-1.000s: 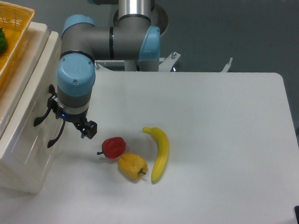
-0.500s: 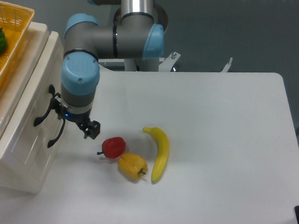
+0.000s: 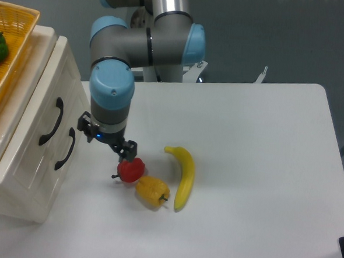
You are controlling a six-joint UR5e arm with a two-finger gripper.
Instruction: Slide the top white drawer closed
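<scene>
Desk: wide bare surface is seen to the right.
Fruit: red pepper, yellow pepper and banana are crowded just right of the tool.
Tool: nothing is grasped; spread is wide.
Top white drawer: judged pushed flush within the cabinet at the desk's left edge.
Remaining: apparently only retreat.

Setting: robotics lab test bench. Evidence: 1 grey-and-blue jointed robot arm bolted at the edge of a plain white rectangular table; bare grey wall behind; props only, namely 1 small cream-white plastic 2-drawer cabinet, 1 yellow wicker basket, toy-like fruit and peppers.
</scene>
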